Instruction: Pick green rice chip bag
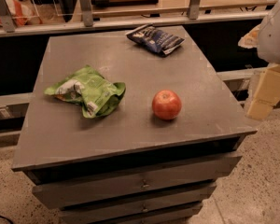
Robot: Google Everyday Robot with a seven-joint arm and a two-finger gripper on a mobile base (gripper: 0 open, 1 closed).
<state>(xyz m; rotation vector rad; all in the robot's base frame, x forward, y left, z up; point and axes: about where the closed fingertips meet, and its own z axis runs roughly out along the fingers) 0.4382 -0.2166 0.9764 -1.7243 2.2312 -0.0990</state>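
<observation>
Nothing done yet: green rice chip bag (86, 91) lies untouched on counter (130, 129), left of apple (166, 104). Pincer (266, 94) well right of apple, off counter; open.

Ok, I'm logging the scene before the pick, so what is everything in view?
green rice chip bag: one, light green, left part of the cabinet top
apple: one, red, right of the bag, apart from it
snack bag: one, dark blue, far edge of the top
cabinet: one, grey, holds all three
gripper: one, cream, off the cabinet's right side, touching nothing
</observation>
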